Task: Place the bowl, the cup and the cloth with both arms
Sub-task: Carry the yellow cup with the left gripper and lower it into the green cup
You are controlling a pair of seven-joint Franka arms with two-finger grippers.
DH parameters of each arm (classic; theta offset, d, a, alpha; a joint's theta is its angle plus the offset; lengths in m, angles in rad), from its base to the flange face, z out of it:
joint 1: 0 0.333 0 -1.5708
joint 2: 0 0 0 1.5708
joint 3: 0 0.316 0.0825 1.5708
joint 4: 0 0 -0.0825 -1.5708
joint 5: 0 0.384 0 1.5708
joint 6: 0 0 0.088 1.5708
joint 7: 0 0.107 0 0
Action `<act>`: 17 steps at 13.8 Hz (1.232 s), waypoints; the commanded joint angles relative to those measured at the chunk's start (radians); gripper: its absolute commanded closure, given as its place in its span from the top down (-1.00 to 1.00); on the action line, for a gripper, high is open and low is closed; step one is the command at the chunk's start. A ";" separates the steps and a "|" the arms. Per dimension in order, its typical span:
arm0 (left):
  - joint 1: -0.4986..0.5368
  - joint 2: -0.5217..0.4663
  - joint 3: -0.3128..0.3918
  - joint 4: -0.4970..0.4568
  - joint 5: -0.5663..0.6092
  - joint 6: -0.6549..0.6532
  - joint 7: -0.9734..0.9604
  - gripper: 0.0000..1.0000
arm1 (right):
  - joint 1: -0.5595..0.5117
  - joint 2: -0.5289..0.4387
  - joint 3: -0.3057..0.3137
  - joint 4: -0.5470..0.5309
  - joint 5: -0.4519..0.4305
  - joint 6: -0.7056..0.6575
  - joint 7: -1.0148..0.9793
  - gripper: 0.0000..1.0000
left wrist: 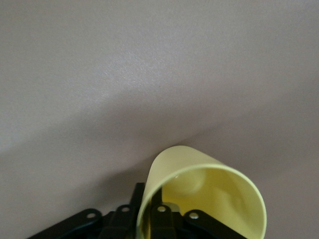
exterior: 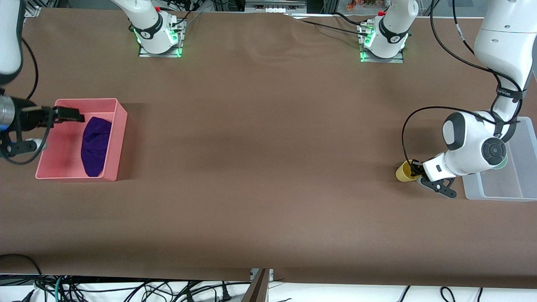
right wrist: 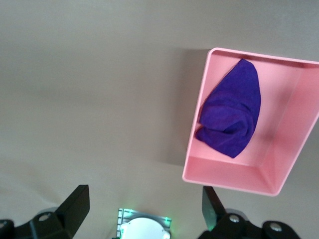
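Currently the cup [exterior: 405, 171] is held clamped in the left gripper [exterior: 415, 169] near the left arm's table edge, beside a clear bin [exterior: 499, 191]; transfer into it is judged next. The cloth [exterior: 95, 145] lies in the pink bin [exterior: 119, 138]; the right gripper [exterior: 69, 114] hovers above with fingers apart. The bowl is not identified.

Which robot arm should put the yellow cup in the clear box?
Probably the left: the left gripper already grips the yellow cup beside the clear bin. The right gripper hangs open over the pink bin.
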 commanded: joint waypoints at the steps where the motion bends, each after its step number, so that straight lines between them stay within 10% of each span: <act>1: 0.000 -0.074 -0.002 0.033 0.002 -0.105 -0.009 -1.00 | -0.016 -0.104 0.028 -0.014 -0.034 -0.010 0.031 1.00; 6: 0.081 -0.100 0.029 0.318 0.062 -0.567 0.231 -1.00 | -0.025 -0.167 0.028 -0.037 -0.094 0.090 0.028 1.00; 17: 0.402 0.044 0.026 0.297 0.169 -0.302 0.635 -1.00 | -0.015 -0.196 0.034 -0.090 -0.088 0.013 0.050 1.00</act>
